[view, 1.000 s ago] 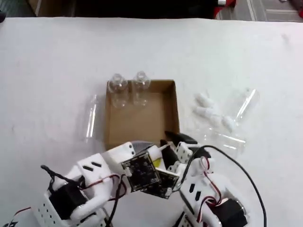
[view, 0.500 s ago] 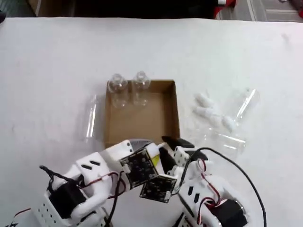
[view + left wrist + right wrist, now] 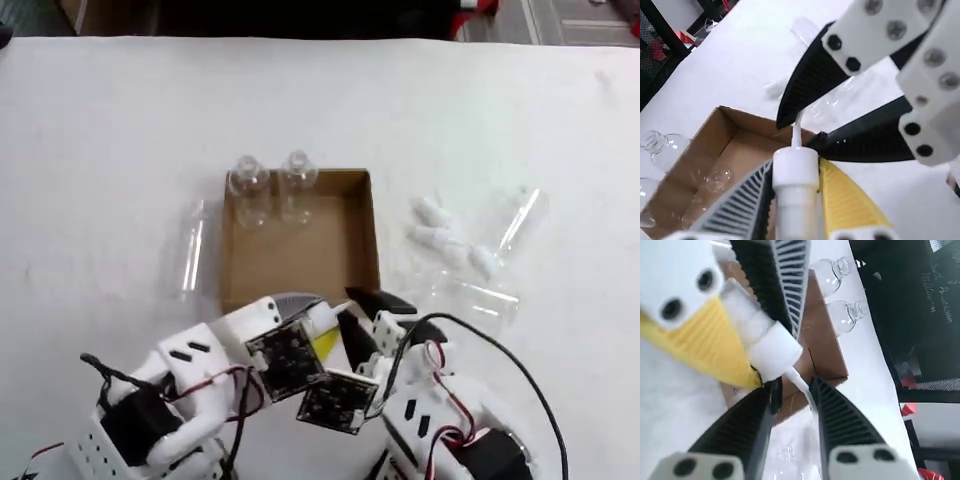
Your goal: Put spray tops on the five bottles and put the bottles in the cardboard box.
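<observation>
Left gripper [image 3: 796, 192] clamped on the spray top [image 3: 795, 165] by the box [image 3: 372, 235] near corner, right gripper [image 3: 794, 385] narrowly open around its stem [image 3: 799, 381]; light, slick, stem probably bendy, so I'd grip the collar [image 3: 774, 355].

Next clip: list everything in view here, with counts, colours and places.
cardboard box: one, brown, mid-table.
clear bottles: five; two at the box's far wall, one lying left of the box, two lying right of it.
loose spray tops: at least three, white, right of the box.
held spray top: one, white, in the left claw by the box's near edge, tube between the fingers of the right claw.
table: one, white.
left claw: grey and yellow, shut on the held spray top.
right claw: black, open.
</observation>
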Controlling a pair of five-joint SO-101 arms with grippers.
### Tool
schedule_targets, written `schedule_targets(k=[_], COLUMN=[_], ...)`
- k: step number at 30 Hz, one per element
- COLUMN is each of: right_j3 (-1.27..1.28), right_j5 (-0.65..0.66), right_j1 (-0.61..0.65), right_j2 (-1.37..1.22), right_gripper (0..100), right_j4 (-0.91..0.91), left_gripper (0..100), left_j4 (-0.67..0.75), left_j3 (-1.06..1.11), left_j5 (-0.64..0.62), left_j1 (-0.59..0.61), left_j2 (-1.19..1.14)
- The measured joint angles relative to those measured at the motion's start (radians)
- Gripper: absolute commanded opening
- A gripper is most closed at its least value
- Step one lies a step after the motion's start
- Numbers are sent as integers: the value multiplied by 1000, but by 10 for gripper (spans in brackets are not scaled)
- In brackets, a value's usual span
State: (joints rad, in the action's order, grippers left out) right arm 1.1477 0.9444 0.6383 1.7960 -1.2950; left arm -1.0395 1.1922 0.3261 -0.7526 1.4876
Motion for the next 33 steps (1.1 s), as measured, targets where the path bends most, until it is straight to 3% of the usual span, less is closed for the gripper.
schedule_targets(k=[9,16,22,33], right_j3=[-25,-25,-35,77], right_j5=[0,5,150,453], right_j1=[0,-2,-54,-359], right_j2=[2,0,14,14], right_gripper=[17,17,18,18], right_j4=[-25,-26,-110,-176], left_gripper=[29,244,262,283], left_j4=[44,43,-21,-144], left_j3=[44,46,25,-15], left_j5=[55,32,-166,-155], left_j1=[-6,-8,5,12], left_j2=[2,2,-17,-17])
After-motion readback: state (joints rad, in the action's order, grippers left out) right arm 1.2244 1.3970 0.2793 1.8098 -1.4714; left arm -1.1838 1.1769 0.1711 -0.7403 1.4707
